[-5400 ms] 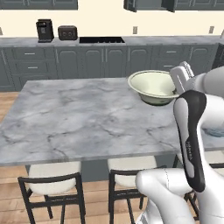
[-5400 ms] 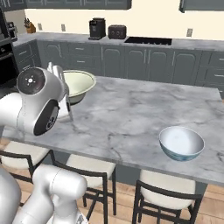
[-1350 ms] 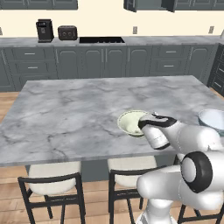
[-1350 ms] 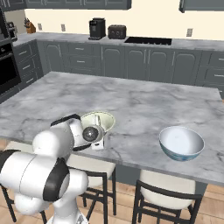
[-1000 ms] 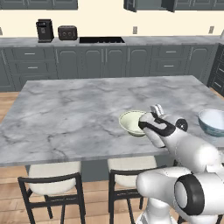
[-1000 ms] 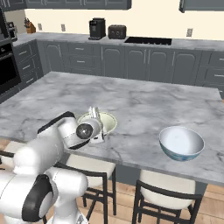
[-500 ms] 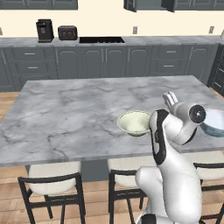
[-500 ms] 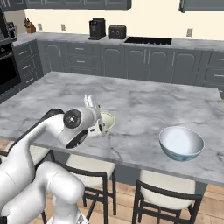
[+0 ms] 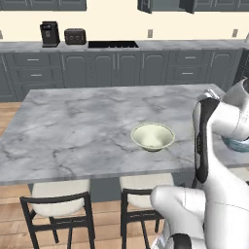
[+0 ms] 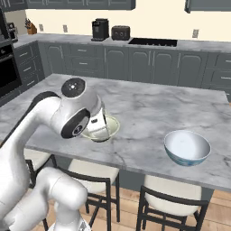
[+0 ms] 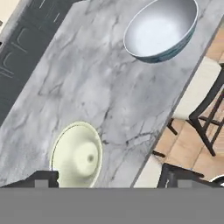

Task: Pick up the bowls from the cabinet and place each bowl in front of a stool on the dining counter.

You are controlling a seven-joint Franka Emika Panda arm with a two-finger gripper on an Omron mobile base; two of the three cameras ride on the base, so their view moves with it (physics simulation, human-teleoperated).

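Bare marble lies wide around me on the dining counter (image 9: 73, 126), its far and left stretches open to pass. Near its front edge, the pale green bowl (image 9: 152, 136) and the white-and-blue bowl (image 10: 187, 148) stand well apart, bare marble between them.

We see a black coffee machine (image 9: 49, 33) and a dark toaster (image 9: 74, 36) side by side on the far marble wall countertop (image 9: 29, 46), left of the black cooktop (image 9: 113, 44). Cream-cushioned black stools (image 9: 58, 206) stand below.

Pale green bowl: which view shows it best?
Left base view: the pale green bowl sits whole and unblocked on the dining counter. In the right base view the arm covers most of it; the hand view looks down into it.
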